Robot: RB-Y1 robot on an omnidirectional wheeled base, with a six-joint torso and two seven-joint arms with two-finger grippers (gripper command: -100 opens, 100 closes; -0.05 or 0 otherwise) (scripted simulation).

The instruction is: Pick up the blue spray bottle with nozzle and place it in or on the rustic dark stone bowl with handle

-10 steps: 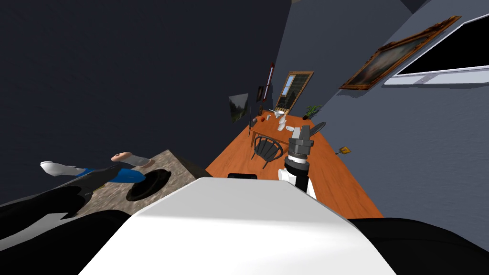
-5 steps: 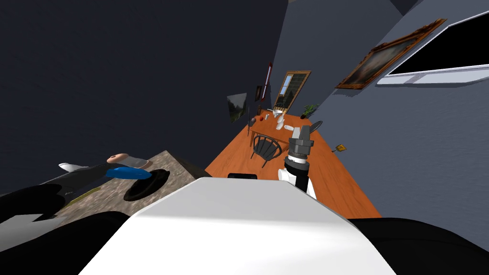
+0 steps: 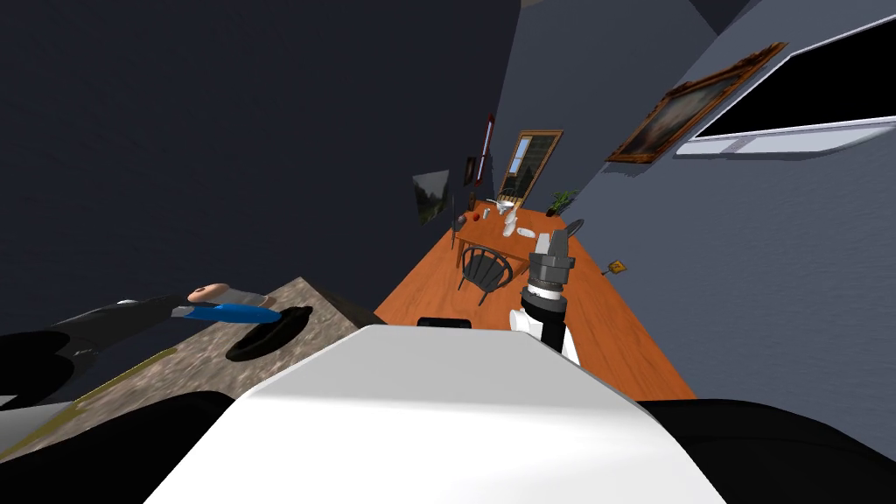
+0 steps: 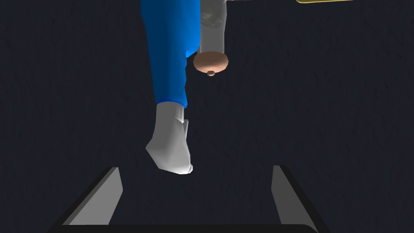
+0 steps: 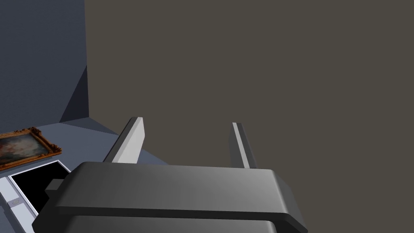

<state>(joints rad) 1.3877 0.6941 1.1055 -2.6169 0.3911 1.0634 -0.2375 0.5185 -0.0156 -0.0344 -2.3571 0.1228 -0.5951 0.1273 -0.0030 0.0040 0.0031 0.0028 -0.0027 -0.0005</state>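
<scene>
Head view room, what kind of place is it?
Probably a dining room in a house: a brown wooden table with a dark spindle-backed chair at it, and a gold-framed painting on the grey wall.

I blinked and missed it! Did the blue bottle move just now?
Yes. The blue spray bottle has shifted farther over the dark bowl, judged against the bowl's rim.

Capped tube (image 4: pixel 212 36) flanks spray bottle (image 4: pixel 170 87) — elsewhere open.
</scene>
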